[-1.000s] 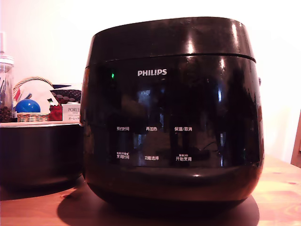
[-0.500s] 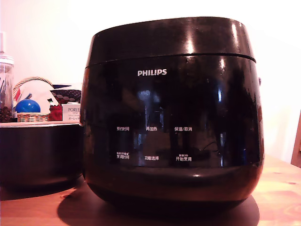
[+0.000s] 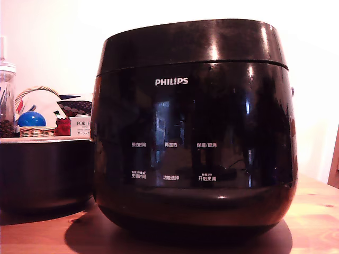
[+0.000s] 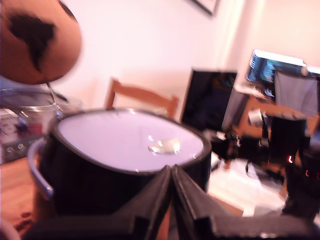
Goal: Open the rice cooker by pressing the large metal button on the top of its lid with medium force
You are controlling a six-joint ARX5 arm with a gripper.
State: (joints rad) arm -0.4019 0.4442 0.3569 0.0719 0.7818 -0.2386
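Observation:
The rice cooker (image 3: 193,132) fills the exterior view, a glossy black pot with a white PHILIPS logo and white labels on its front. Its lid (image 3: 190,42) sits down on the body along an even seam. In the wrist view the lid (image 4: 110,137) shows as a pale reflecting top with the metal button (image 4: 164,146) on it. My gripper (image 4: 171,170) is shut with nothing in it. The two dark fingers meet in a point just short of the lid's near rim, in line with the button and apart from it. The gripper does not show in the exterior view.
A lower dark bowl-like vessel (image 3: 42,172) stands at the exterior view's left on the wooden table (image 3: 318,211). Behind it are a wicker basket (image 3: 36,129), a blue ball (image 3: 30,118) and a glass jar (image 3: 6,95). The wrist view shows a wooden chair (image 4: 142,97), an orange globe (image 4: 37,40) and a dark monitor (image 4: 207,97).
A small green light beside the PHILIPS logo, lit one second ago, has gone out. Reflections on the cooker's front have shifted slightly. The cooker and lid have not moved.

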